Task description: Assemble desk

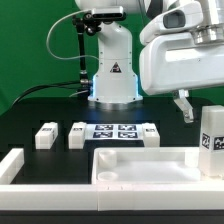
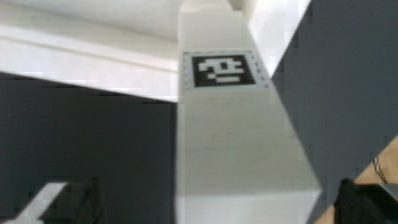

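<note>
Wrist view: my claw (image 1: 184,108) sat spread, upright leg (image 2: 231,150) just ahead. Leg-fitting step, I reckoned; next needed a centred pinch.

No words or numbers are being shown clearly enough to be read. A small dark triangular warning sign (image 1: 113,70) is being displayed on the white robot base (image 1: 112,52). Black-and-white square tags are being carried by the marker board (image 1: 113,132) and by the upright desk leg (image 1: 213,140). In the wrist view, one such tag (image 2: 221,70) is being shown close up on a white leg (image 2: 231,150).
</note>
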Robot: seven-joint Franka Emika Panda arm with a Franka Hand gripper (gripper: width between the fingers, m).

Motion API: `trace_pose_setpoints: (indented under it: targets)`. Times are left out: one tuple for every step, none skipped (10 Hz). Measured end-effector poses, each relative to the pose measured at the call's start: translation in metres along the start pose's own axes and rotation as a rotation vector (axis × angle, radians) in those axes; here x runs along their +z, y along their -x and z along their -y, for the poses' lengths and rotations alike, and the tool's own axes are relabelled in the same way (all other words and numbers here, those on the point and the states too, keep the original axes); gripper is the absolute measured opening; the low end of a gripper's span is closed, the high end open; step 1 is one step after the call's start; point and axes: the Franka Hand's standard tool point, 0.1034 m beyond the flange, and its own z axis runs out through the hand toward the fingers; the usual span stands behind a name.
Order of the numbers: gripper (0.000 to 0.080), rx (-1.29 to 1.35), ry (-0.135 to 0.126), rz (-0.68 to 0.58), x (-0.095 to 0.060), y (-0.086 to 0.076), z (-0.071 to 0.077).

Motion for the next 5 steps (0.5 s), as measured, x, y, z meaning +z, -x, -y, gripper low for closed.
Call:
trace_pose_setpoints:
  targets:
    - [0.0649, 0.003, -0.014, 0.055, 0.001, -0.004, 0.001]
    - [0.0649, 0.004, -0.019, 0.079, 0.004, -0.005, 0.001]
    - [0.0649, 0.007, -0.032, 0.171, 0.008, 0.008, -0.001]
    - [0.0649, 0.009, -0.037, 0.21, 0.007, 0.01, -0.004]
    - [0.062, 0.024, -0.033, 0.191, 0.009, 0.008, -0.006]
